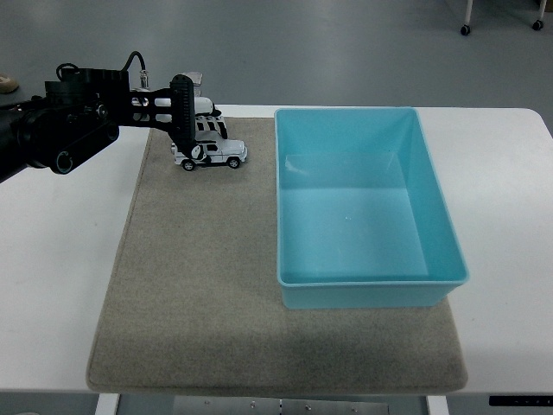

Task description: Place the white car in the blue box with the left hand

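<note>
The left hand (192, 121) reaches in from the left and sits right over the white car (212, 154), at the far left part of the tan mat (207, 285). Its fingers (183, 108) curl down around the back half of the car, and they look like they touch it, but I cannot tell if the grip is tight yet. The car looks like it sits on its wheels on the mat, and it is not lifted. It lies just to the left of the blue box (436, 216), with a small gap of mat between them. The box is open on top and has nothing in it. The car's long side runs left to right, and its front seems to point right, toward the box. It looks like a small toy, so it is likely light and hard, and its smooth sides may be a bit slippery. It can roll on its wheels, so a push could make it scoot away. A good place to hold it is across the two long sides, near the middle. The mat lies on the white surface (60, 259). The right hand is not seen
</note>
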Controlling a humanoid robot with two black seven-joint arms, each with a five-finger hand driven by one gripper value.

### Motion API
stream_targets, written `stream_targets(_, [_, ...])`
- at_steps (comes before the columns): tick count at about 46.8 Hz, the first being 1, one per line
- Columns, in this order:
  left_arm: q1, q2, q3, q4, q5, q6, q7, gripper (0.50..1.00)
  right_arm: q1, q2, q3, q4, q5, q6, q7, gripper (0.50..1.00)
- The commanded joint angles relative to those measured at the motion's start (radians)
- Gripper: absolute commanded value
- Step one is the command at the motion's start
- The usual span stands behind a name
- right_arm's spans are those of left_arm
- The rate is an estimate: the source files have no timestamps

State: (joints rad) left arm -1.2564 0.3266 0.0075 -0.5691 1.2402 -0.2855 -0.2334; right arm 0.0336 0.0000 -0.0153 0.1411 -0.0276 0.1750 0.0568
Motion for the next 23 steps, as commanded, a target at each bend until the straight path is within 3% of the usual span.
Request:
stream_targets(1, [0.0, 0.0, 0.0, 0.0, 0.001, 0.0, 0.0, 0.5, 0.0, 0.0, 0.0, 0.0, 0.0, 0.001, 0.0, 0.936])
stream_targets(23, [-0.012, 0.0, -0.004, 0.005, -0.005, 0.002, 0.014, 0.5, 0.0, 0.0, 0.0, 0.0, 0.0, 0.0, 0.0, 0.936])
